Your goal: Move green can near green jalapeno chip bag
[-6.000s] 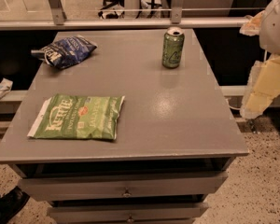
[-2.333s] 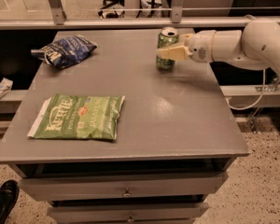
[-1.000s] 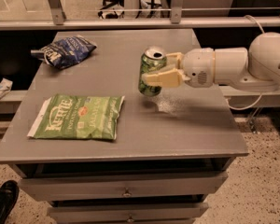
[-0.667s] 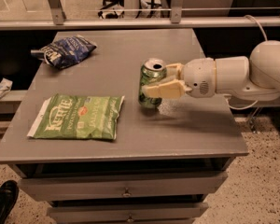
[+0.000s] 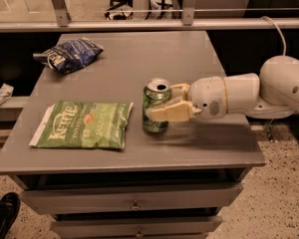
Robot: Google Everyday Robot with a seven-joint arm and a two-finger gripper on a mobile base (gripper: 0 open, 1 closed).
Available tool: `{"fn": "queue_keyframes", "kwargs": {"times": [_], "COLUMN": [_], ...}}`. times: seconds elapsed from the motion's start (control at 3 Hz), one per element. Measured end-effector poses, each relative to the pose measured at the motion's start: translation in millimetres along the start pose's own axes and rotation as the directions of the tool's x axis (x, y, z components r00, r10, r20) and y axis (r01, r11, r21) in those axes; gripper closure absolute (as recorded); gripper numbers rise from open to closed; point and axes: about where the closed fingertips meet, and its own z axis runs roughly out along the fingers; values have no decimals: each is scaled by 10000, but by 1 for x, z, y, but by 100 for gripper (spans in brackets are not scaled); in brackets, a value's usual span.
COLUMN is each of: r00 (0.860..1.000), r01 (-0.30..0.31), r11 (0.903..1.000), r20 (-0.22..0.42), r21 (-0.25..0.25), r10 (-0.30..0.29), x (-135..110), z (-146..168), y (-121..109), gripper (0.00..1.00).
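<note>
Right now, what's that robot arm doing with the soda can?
The robot's claw is opening around the green can, with one finger in front of the can and one behind it. The can is upright near the front of the gray table, just to the right of the green Kettle jalapeno chip bag. It is close to the bag but not touching it. A dark blue chip bag lies at the far left corner.
</note>
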Motion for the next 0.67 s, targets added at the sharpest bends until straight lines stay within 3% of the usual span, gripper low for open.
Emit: {"fn": "queue_keyframes", "kwargs": {"times": [0.67], "r00": [10000], "r01": [-39], "r11": [9999], "r20": [-14], "r21": [-140], "r10": [39], "x": [3], "z": [3], "y": [5], "gripper": [15]}}
